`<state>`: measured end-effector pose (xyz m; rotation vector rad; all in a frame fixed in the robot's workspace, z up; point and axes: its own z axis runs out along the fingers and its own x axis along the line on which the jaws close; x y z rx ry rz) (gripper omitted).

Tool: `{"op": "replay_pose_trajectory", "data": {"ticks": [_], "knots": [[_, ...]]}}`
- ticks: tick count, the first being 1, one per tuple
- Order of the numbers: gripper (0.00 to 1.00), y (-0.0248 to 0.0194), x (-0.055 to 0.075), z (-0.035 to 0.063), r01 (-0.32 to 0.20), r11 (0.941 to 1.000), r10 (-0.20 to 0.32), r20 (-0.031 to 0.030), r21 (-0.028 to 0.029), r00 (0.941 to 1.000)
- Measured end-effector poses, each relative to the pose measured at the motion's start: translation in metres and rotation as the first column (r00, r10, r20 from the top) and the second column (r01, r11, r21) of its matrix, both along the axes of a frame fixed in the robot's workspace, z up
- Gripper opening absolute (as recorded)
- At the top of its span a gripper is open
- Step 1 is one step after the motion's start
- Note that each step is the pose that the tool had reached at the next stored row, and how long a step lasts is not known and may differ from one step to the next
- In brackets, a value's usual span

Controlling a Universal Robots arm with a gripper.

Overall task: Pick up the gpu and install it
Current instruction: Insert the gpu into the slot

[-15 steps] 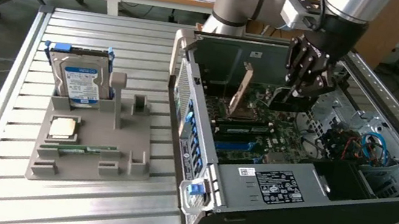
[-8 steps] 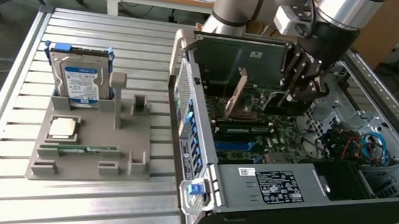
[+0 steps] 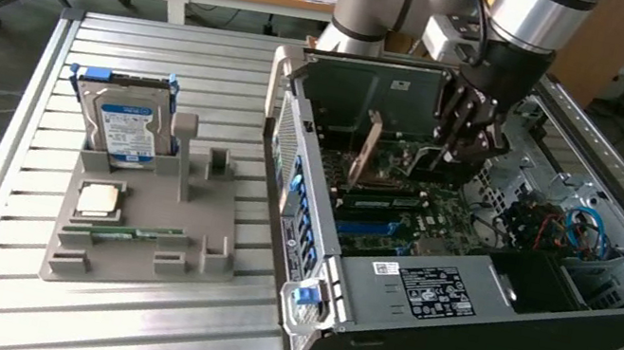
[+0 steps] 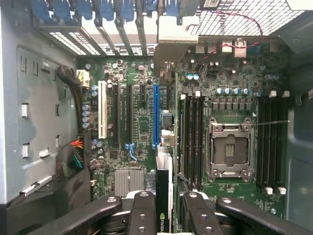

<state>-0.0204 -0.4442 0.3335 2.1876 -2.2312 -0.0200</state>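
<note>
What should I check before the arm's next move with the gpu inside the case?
1. Grip: ok. The gpu sits edge-on, clamped in the end effector.
2. Position: ok. The end effector is inside the case, above the motherboard.
3. Blue slot free: ok. Nothing sits in it.
4. Gpu lined up with the blue slot: cannot tell. Its edge lies near the slot's line, but the match is not clear.
5. Cables away from the slot: ok. They are bundled by the case wall, apart from it.
</note>
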Motion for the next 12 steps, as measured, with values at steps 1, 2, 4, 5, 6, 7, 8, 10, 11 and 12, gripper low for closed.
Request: {"op": "replay_pose_trajectory", "data": {"ticks": [1,2,4,5,6,7,8,10,11,12], "knots": [[0.26,-0.0001,0.0,-0.0005,-0.003,1.0,0.003,0.0,-0.0003,1.0],[0.26,-0.0002,0.0,-0.0012,-0.004,1.0,0.004,0.0,-0.0002,1.0],[0.26,-0.0017,0.0,-0.009,-0.01,0.9999,0.01,0.0001,-0.0002,0.9999],[0.26,-0.0017,0.0,-0.0097,-0.011,0.9999,0.011,0.0,-0.0004,0.9999],[0.26,-0.0018,0.0,-0.0103,-0.011,0.9999,0.011,0.0,-0.0005,0.9999],[0.26,-0.0017,0.0,-0.0123,-0.011,0.9999,0.011,0.0003,0.0007,0.9999],[0.26,-0.0018,0.0,-0.0139,-0.011,0.9999,0.011,0.0001,0.0003,0.9999],[0.26,-0.002,0.0,-0.0175,-0.011,0.9999,0.011,0.0001,0.0004,0.9999],[0.26,-0.002,0.0,-0.0191,-0.011,0.9999,0.011,0.0001,0.0006,0.9999],[0.26,-0.0021,0.0,-0.0203,-0.011,0.9999,0.011,0.0001,0.0007,0.9999]]}}
